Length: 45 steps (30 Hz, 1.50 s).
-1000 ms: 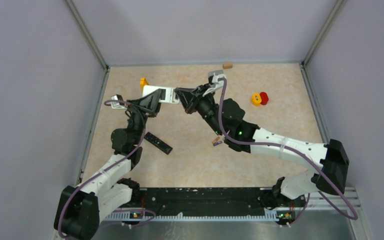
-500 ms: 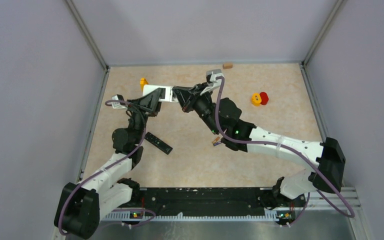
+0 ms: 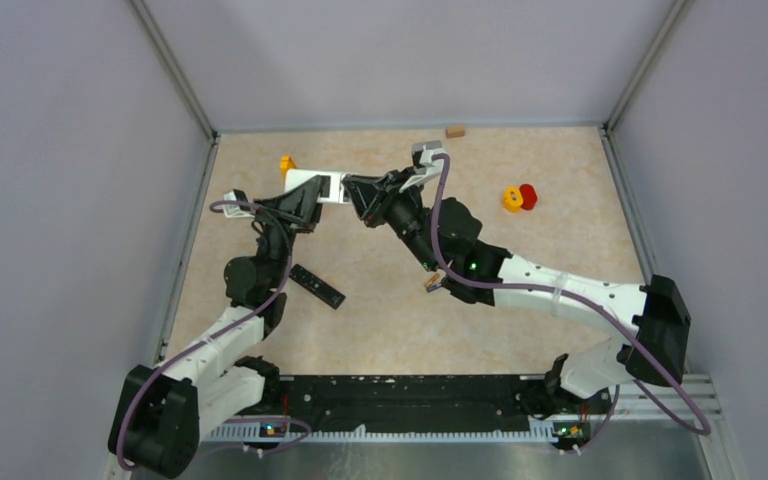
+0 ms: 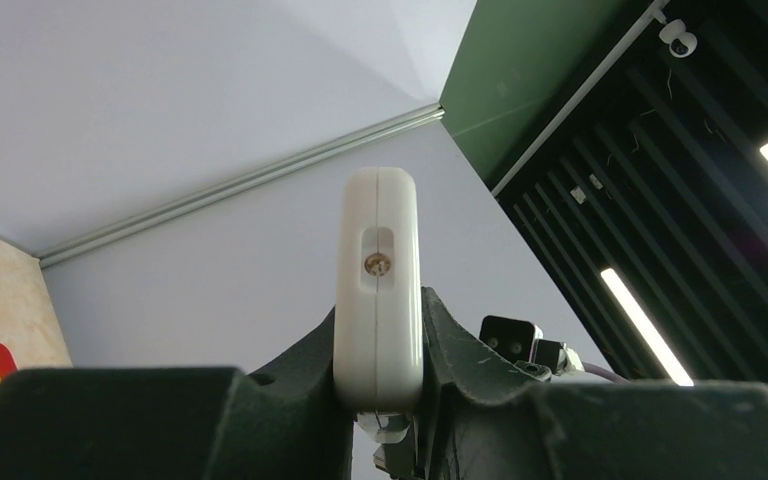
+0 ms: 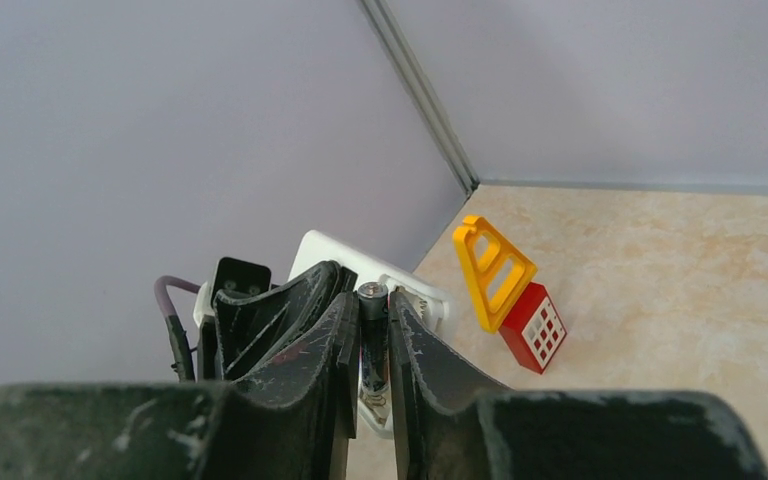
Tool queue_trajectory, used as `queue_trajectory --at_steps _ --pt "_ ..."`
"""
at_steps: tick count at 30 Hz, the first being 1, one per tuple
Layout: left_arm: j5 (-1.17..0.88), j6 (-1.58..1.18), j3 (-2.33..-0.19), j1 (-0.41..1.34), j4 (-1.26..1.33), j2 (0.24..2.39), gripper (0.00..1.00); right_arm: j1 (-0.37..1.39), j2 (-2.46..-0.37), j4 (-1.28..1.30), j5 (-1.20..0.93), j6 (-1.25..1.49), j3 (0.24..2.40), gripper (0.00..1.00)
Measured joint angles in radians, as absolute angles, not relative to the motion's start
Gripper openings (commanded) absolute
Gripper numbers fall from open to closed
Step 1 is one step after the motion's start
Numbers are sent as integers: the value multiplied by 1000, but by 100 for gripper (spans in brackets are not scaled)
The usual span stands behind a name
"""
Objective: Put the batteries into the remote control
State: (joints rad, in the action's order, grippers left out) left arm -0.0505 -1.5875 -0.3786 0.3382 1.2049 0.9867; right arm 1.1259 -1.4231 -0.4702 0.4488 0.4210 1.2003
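Two arms meet over the far middle of the tabletop [image 3: 380, 335].

Left gripper [image 4: 378, 340]: jaws clamped on the sides of a white remote [image 4: 378, 265], which is held up off the tabletop. The end with a small metal part in a slot faces the wrist camera.

Right gripper [image 5: 371, 312]: jaws opening at a dark battery [image 5: 372, 345], metal end up, right at the white remote's right end. Cannot tell whether battery and remote touch.

Black remote [image 3: 317, 286]: flat on the tabletop beside the left arm, well apart from the white one.

Yellow triangular toy [image 5: 493, 262]: touching a red block [image 5: 531, 325], far left.

Spare batteries [image 3: 433, 285]: on the tabletop against the right arm, partly hidden.
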Motion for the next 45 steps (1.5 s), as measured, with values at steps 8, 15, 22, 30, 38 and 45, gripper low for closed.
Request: queue_trajectory --at_steps 8,15,22,30,38,45 --pt "-43 -1588 -377 341 1210 987 0 1136 -1423 -436 456 430 1220 25" --pt "-35 -1588 -372 342 1220 987 0 1137 -1423 -393 476 442 1246 27" --pt "-32 -1589 -366 342 1224 987 0 1137 -1423 -351 502 450 1267 18" --pt "-31 -1591 -364 342 1229 987 0 1137 -1423 -326 518 463 1279 24" --pt "-24 -1601 -347 342 1237 987 0 1137 -1396 -261 516 478 1286 40" --pt "-12 -1602 -347 342 1279 984 0 1137 -1315 -104 535 581 1326 86"
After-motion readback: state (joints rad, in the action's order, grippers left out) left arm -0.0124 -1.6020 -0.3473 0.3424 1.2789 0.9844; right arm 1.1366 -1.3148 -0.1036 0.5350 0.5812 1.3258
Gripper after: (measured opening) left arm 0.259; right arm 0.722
